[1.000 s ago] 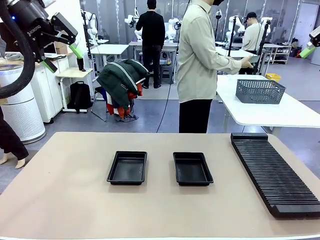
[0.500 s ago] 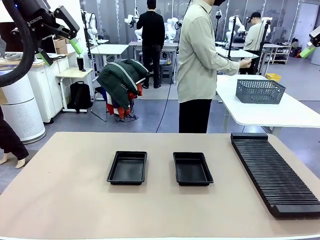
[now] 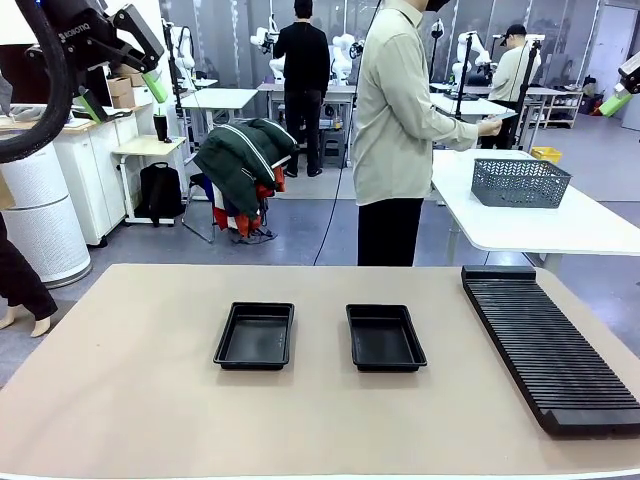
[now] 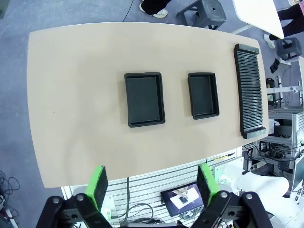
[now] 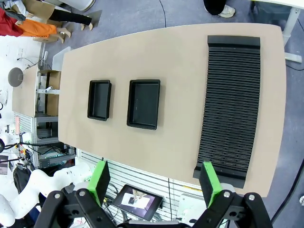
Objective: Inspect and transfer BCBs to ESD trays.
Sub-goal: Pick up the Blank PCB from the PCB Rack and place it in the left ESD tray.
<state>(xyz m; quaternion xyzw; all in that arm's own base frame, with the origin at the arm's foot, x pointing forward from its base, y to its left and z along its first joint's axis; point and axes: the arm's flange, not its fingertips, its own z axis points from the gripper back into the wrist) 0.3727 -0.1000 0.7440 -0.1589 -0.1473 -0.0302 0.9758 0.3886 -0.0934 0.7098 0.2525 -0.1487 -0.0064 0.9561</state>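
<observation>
Two ESD trays lie side by side mid-table, both with bare floors: the left tray [image 3: 255, 335] [image 4: 144, 99] [image 5: 99, 99] and the right tray [image 3: 385, 337] [image 4: 203, 95] [image 5: 144, 103]. My left gripper [image 3: 122, 92] [image 4: 153, 185] hangs high above the table's left side, open, with nothing between its green pads. High at the right edge my right gripper [image 3: 618, 100] [image 5: 155, 181] is open too and holds nothing. No BCBs lie on the table. The person [image 3: 400, 110] stands at the far side, hands at a side table on a thin piece too small to identify.
A long black ribbed rack [image 3: 545, 345] [image 4: 250, 90] [image 5: 232, 102] runs along the table's right side. A grey mesh basket [image 3: 519, 182] sits on the white side table behind. Bare tabletop [image 3: 130, 380] spreads left of and in front of the trays.
My left gripper has risen a little, staying open. The person's hand has shifted slightly at the side table. Trays and rack have not moved.
</observation>
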